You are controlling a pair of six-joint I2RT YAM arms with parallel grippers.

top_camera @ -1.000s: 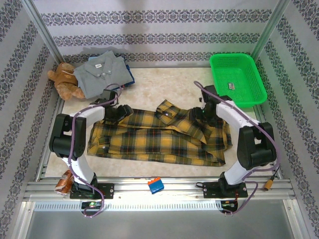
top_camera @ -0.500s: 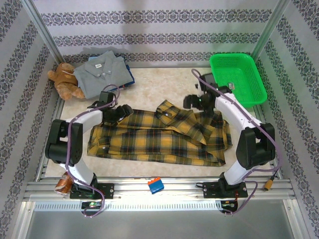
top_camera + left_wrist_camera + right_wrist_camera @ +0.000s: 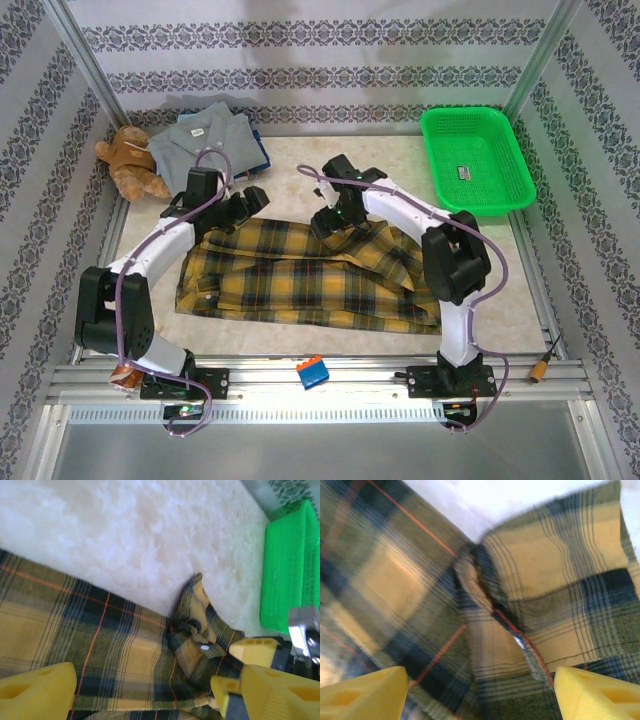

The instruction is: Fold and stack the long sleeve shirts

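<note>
The mustard-yellow and dark plaid shirt (image 3: 310,278) lies spread across the middle of the table, with a sleeve cuff (image 3: 340,228) bunched at its far edge. A grey shirt (image 3: 200,138) lies folded at the back left on top of a blue one (image 3: 262,155). My left gripper (image 3: 248,203) hovers open over the plaid shirt's far left edge. The left wrist view has plaid cloth (image 3: 100,645) under its fingers and the buttoned cuff (image 3: 200,642) ahead. My right gripper (image 3: 333,218) is open just above that cuff (image 3: 520,645), with nothing between its fingers (image 3: 597,692).
A brown teddy bear (image 3: 127,162) sits at the back left beside the folded shirts. A green basket (image 3: 478,160) stands at the back right. A small orange and blue object (image 3: 312,372) rests on the front rail. Patterned walls enclose the table.
My right arm has swung left from the shirt's right side to the cuff at its far middle edge. My left gripper has risen over the shirt's far left edge and opened wider.
</note>
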